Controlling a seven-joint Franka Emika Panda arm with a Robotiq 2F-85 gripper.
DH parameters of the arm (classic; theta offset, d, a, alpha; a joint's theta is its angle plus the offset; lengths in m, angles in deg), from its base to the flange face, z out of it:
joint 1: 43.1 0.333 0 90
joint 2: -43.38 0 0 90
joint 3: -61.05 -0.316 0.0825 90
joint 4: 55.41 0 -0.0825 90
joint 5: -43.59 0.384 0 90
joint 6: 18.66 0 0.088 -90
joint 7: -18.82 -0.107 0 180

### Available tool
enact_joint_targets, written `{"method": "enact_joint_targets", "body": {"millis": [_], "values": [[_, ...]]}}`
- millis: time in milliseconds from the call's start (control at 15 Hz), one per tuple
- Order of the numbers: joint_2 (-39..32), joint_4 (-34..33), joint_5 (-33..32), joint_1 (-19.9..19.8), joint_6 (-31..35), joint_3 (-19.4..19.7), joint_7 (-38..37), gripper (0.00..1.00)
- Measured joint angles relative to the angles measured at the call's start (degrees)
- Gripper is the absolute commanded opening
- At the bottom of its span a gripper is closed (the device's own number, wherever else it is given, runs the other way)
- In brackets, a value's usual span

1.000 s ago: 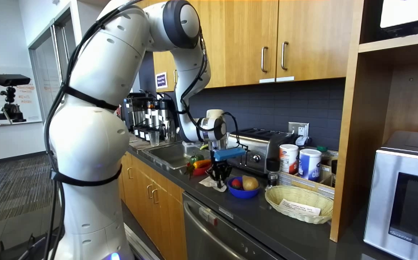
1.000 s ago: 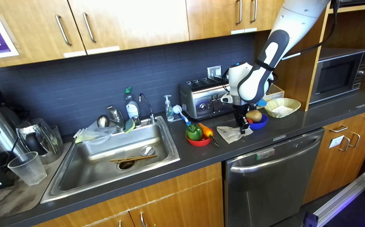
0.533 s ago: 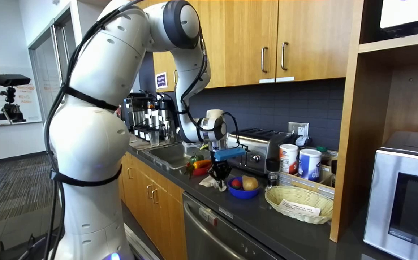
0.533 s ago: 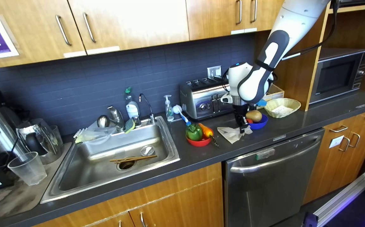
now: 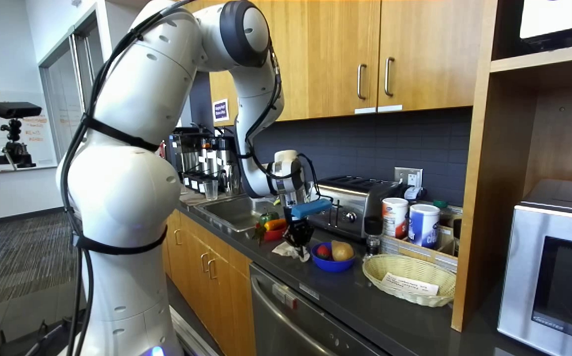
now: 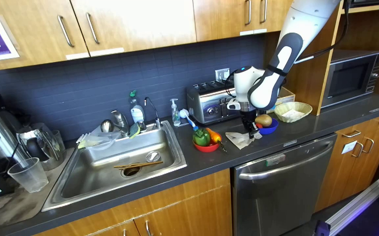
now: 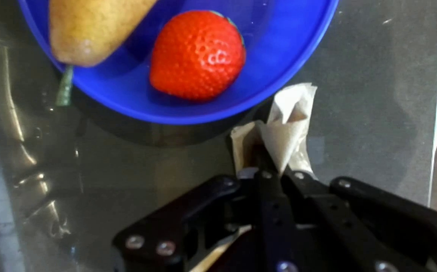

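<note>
The nearly closed gripper [image 7: 274, 170] pinched a fold of the napkin [image 6: 238, 139], most of which lay toward the red bowl [image 6: 206, 148]

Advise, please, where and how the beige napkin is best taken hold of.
Probably by the raised fold nearest the blue bowl, pinched from above: the rest of the napkin lies mostly flat on the counter, while this crumpled fold stands up, and the gripper holds it.

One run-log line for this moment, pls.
hand: shut on napkin | napkin: bunched at grip, remainder on counter | blue bowl: alongside, holds strawberry, pear
</note>
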Motion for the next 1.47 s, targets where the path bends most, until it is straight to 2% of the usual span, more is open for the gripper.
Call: {"method": "enact_joint_targets", "body": {"millis": [333, 1000, 1467], "values": [[0.13, 0.00, -3.26, 2.00, -1.34, 0.60, -0.55, 0.00], [0.52, 0.37, -5.69, 4.51, -3.96, 0.43, -0.99, 0.00], [2.06, 3.03, -6.03, 4.60, -3.67, -0.01, -0.99, 0.00]]}}
